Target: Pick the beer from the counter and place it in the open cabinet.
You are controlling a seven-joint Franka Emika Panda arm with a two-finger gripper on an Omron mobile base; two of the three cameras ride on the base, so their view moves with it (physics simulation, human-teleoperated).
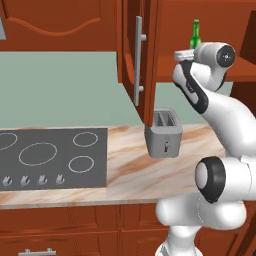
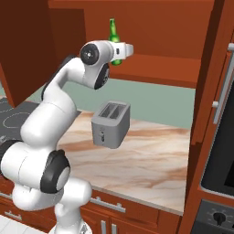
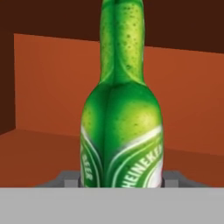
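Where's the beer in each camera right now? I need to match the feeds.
Left base view: beer at upper right, upright above the wrist, inside the open cabinet.
Right base view: beer at top centre, behind the hand.
Hand view: beer at centre, close up.
Shared landmark: the toaster below it.

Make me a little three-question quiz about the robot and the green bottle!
1. True or false: the beer is lying on its side on the counter.
2. What holds the beer? A) the toaster B) the end effector C) nothing
3. Fill in: the beer is raised inside the open ____.

Key:
1. False; it stands upright, lifted high above the counter.
2. B; the end effector is shut on its body.
3. Cabinet.
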